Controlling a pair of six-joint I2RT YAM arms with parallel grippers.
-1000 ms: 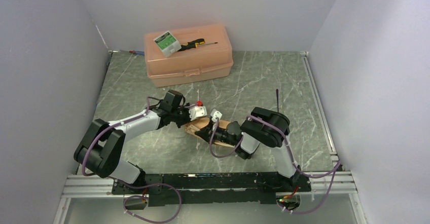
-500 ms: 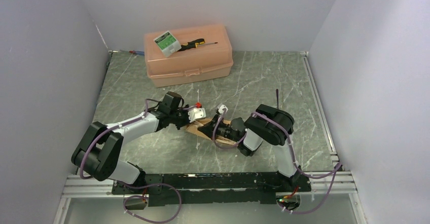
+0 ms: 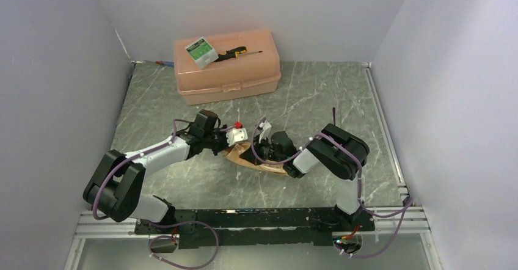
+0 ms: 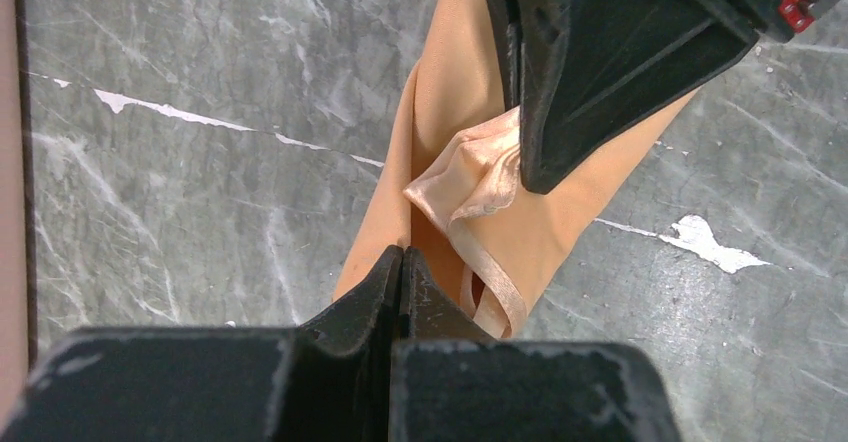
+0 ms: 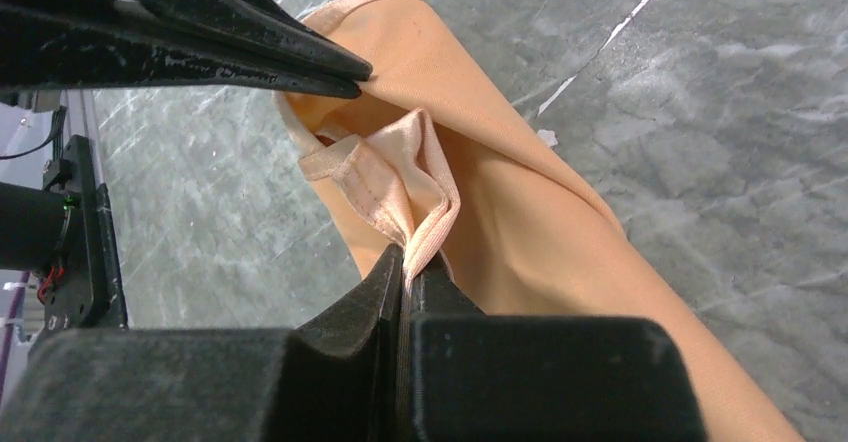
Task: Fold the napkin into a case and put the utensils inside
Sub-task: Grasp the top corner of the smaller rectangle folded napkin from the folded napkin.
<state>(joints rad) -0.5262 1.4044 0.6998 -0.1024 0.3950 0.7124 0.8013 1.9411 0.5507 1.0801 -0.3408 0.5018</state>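
Note:
The peach-orange napkin (image 3: pixel 239 156) lies folded into a narrow strip in the middle of the table, between both arms. My left gripper (image 3: pixel 245 143) is shut, and its tips (image 4: pixel 402 254) pinch a layer at the strip's edge (image 4: pixel 385 212). My right gripper (image 3: pixel 256 149) faces it from the right. It is shut (image 5: pixel 405 257) on the napkin's hemmed, shinier corner (image 5: pixel 385 177), which is bunched and lifted. The left fingers (image 5: pixel 250 47) meet the cloth just beyond that corner. One slim dark-purple utensil (image 3: pixel 334 117) lies behind the right arm.
A rigid peach plastic box (image 3: pixel 226 74) stands at the back left. On it lie a black-and-yellow screwdriver (image 3: pixel 237 52) and a small green-and-white pack (image 3: pixel 201 51). White walls close in three sides, and a metal rail (image 3: pixel 244 218) runs along the near edge.
The right arm's elbow has swung out to the right. Its wrist has moved away from the near edge and carried the napkin corner with it. The left gripper has barely moved.

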